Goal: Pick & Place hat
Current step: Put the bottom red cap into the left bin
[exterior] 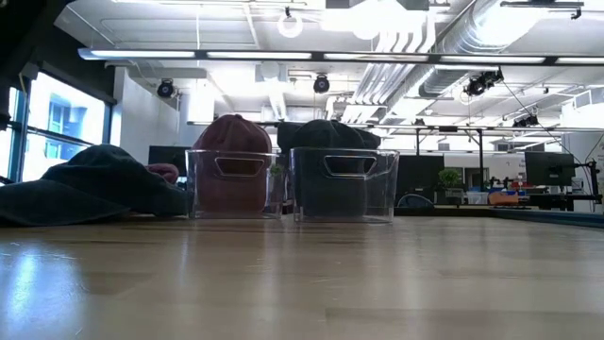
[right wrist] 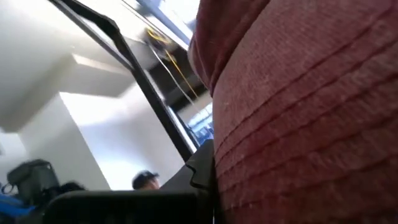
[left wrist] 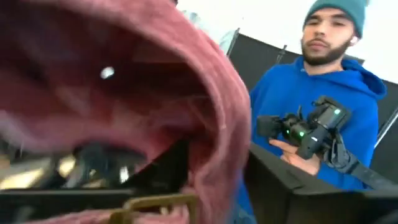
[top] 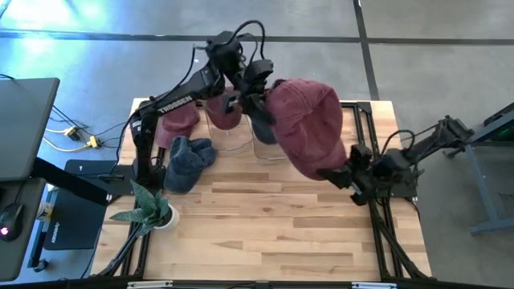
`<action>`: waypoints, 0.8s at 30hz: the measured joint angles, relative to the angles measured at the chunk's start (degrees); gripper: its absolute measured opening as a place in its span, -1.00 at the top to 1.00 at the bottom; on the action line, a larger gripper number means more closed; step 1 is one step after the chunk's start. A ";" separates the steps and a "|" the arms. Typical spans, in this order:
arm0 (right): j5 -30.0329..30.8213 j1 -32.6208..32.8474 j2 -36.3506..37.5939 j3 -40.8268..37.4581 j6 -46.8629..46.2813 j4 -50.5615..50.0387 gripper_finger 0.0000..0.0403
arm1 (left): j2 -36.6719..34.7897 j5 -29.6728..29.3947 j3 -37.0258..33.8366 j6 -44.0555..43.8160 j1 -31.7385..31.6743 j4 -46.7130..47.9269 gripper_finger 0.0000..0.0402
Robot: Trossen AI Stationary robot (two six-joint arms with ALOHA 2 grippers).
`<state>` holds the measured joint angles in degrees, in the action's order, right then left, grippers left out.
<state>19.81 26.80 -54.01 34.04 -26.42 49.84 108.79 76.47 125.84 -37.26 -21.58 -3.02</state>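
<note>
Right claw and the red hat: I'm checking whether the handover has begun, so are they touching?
Touching. In the high view the right claw sits at the edge of the red hat, and the right wrist view shows the hat's fabric pressed right against it.

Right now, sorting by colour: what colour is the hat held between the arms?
Dusty red hat; clearest in the high view.

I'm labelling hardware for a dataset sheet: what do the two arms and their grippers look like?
Both arms are black with jointed links. The left arm bears white TROSSEN lettering, and black cables loop above its wrist. The right arm shows no lettering. The left gripper and the right gripper are dark and blocky.
</note>
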 joint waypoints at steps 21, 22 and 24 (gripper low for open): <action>11.66 7.87 11.70 -0.04 8.28 -15.01 0.91 | -2.01 -22.07 0.15 16.22 -7.10 23.38 0.45; 11.29 7.87 11.65 -0.04 8.86 -14.48 0.91 | -2.13 -23.17 -0.01 16.04 -6.93 23.47 0.47; 11.18 7.85 11.65 -0.04 9.82 -13.24 0.91 | -2.26 -25.82 -0.09 15.97 -6.50 23.51 0.51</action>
<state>30.99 34.65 -42.36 34.00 -16.61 36.60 106.54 50.64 125.75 -21.29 -28.08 20.50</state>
